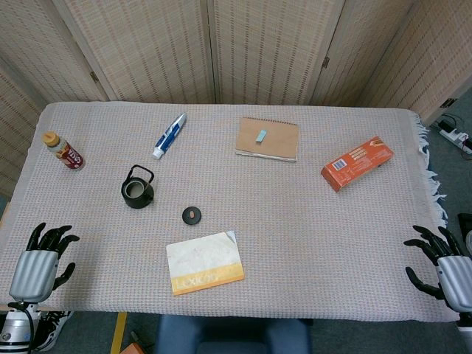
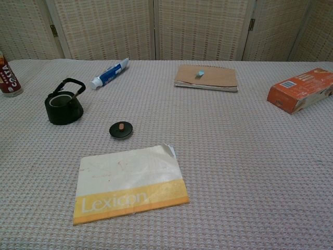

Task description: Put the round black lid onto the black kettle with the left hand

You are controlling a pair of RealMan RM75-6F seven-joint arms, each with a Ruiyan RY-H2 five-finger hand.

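With both the left hand point(image 1: 40, 258) and right hand point(image 1: 442, 267) empty, fingers spread at the table's near edge, the small lid point(image 1: 192, 214) lying near the open kettle point(image 1: 137, 191) could slip from a loose pinch.

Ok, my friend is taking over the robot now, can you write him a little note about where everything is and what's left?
Left hand: open, holding nothing, at the near left edge of the table.
Right hand: open, holding nothing, at the near right edge.
Kettle: upright on the left side of the table, top open, no lid on it.
Lid: flat on the cloth, apart from the kettle, to its right and nearer the robot, just beyond the Lexicon booklet.
Done: nothing yet.
Left: pick up the lid with the left hand and set it on the kettle.
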